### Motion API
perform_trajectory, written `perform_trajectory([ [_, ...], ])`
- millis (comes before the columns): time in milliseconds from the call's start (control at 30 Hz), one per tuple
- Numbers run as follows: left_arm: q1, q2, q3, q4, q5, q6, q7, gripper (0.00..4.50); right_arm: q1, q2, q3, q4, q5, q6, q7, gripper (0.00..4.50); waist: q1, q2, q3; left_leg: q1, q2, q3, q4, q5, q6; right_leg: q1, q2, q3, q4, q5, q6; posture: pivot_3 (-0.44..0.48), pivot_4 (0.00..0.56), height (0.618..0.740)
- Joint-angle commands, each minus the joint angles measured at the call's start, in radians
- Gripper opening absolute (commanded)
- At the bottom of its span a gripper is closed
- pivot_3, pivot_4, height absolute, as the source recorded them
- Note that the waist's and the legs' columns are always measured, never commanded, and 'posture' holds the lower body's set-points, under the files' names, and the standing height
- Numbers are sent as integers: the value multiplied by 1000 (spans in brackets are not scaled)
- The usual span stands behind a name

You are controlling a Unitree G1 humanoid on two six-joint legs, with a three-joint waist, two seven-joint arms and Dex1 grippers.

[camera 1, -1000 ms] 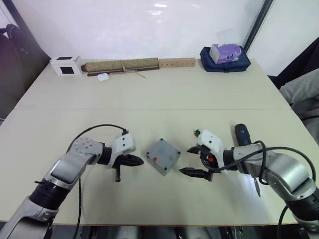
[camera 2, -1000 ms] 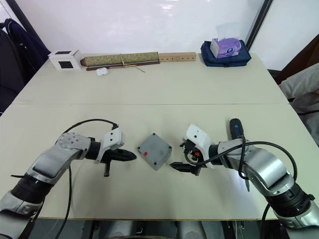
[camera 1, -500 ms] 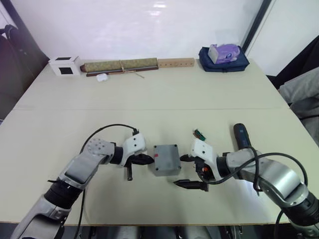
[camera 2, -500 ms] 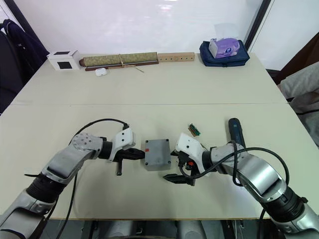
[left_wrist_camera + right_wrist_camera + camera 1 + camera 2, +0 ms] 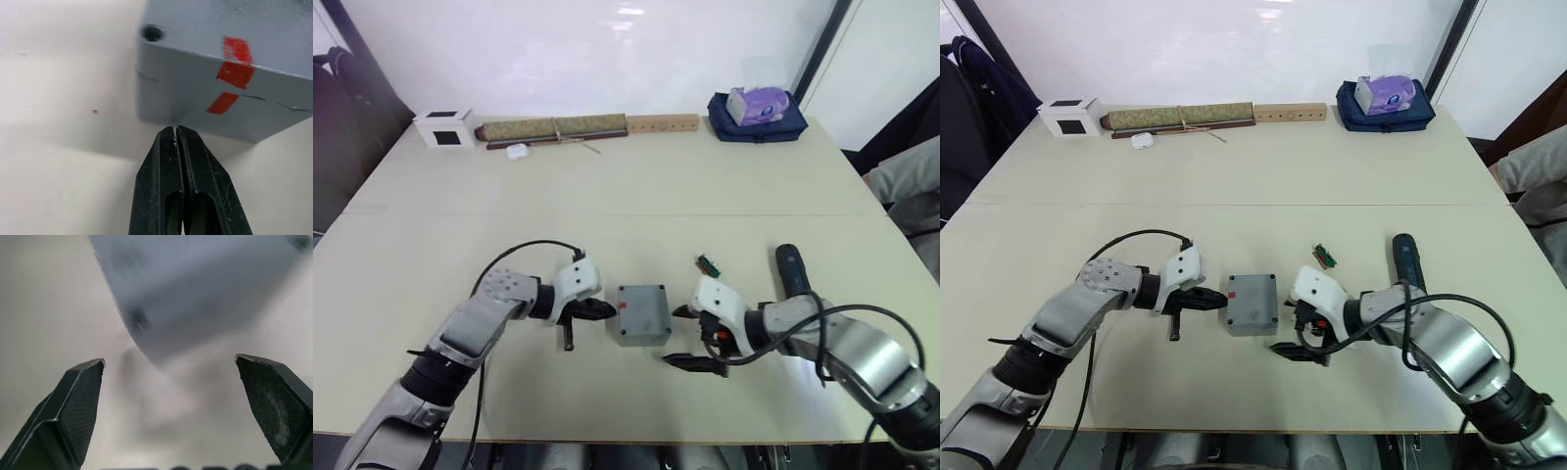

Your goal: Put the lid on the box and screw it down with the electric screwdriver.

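Already the lid (image 5: pixel 1253 296) sits on the box (image 5: pixel 1253 319), which rests on the table (image 5: pixel 1253 176) between the two grippers, so the first half of the job looks done. In the left wrist view a thin seam runs round the grey body where the two parts meet, and the corner hole near it looks dark and empty, so I judge no screw is in there yet. The screwing looks not yet started: the electric screwdriver (image 5: pixel 1406 260) lies flat on the table beyond the right forearm, held by nothing.

The left gripper (image 5: pixel 1217 301) has its fingers pressed together into one black point, tip just at the box's side wall. The right gripper (image 5: pixel 1294 328) holds its fingers wide apart, empty, just beside the box's other side.

The box is matte grey plastic, square with softened corners, with strips of red tape across the seam. The table is pale, smooth and flat. The screwdriver is a thick dark cylinder. A small green part (image 5: pixel 1322 256) lies near it.
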Motion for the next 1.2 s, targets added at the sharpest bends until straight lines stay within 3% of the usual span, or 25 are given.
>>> perform_trajectory([
  [33,-69,55,157,-51,-132,79,-41,0,49,57,-310,-71,159,79,-51,4416,-4,0,0,0,0,0,0,0,0,0,1,0,0,0,0,0,150,740],
  [133,-114,75,182,-74,-186,115,-66,0,103,114,-397,-29,147,66,-116,4416,-2,0,-1,1,1,-1,0,0,0,1,2,-1,1,0,0,0,150,740],
  [367,-183,69,123,-149,-236,147,-102,0,211,205,-365,94,28,-114,-166,4416,-2,0,-1,1,-1,0,0,0,0,2,0,0,0,0,0,0,150,740],
  [467,-200,56,103,-143,-234,140,-100,0,224,240,-335,127,-11,-190,-176,3728,-9,0,-1,2,-2,1,0,0,0,2,2,1,1,0,0,0,150,740],
  [600,-209,50,94,-137,-237,138,-99,0,234,261,-304,167,-65,-267,-187,2338,-8,0,-1,2,-1,1,0,0,0,1,2,0,1,0,0,0,150,740],
  [1033,-207,51,84,-124,-228,124,-100,0,204,287,-251,198,-94,-285,-195,2338,-4,0,-1,2,-2,1,0,0,0,1,2,0,1,0,0,0,150,740],
  [1133,-203,52,87,-122,-230,124,-100,0,192,289,-249,206,-94,-281,-194,1531,-5,0,-1,2,-2,1,0,0,0,1,2,0,1,0,0,0,150,740],
  [1200,-200,53,87,-123,-230,123,-100,0,191,289,-249,207,-96,-281,-191,647,-4,0,-1,2,-2,1,0,0,0,1,2,0,2,0,0,0,150,740],
])
